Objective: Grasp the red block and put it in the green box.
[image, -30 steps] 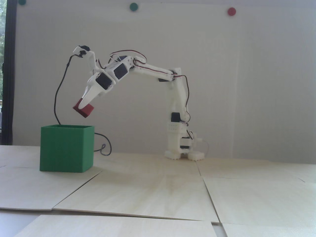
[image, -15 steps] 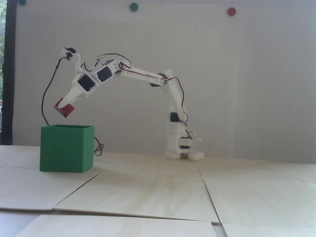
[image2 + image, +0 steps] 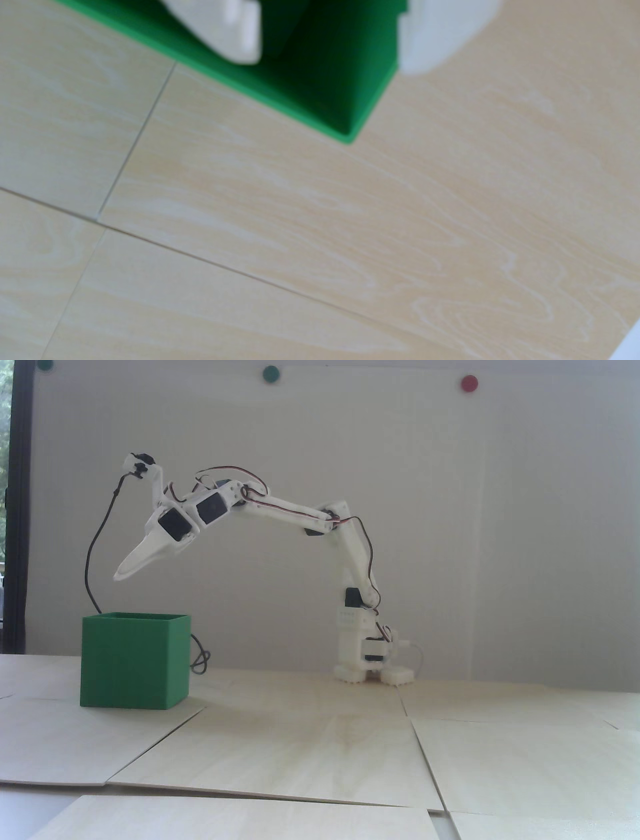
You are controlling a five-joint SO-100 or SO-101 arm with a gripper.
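The green box [image 3: 135,660] stands at the left of the table in the fixed view. In the wrist view only one corner of the green box [image 3: 346,104] shows, at the top. My white gripper [image 3: 120,575] hangs a little above the box's open top, pointing down to the left. In the wrist view my gripper [image 3: 329,65] is open, its two white fingers spread over the box's dark inside with nothing between them. The red block is out of view in both views.
Pale wooden boards [image 3: 320,740] with seams cover the table. A black cable [image 3: 97,560] drops from the wrist camera behind the box and loops at its right side. The arm's base [image 3: 370,670] stands at centre back. Round magnet dots sit high on the white wall.
Half a second ago the red block was held in the gripper above the box. Now the fingers are apart and the block is gone from sight. The arm has barely moved.
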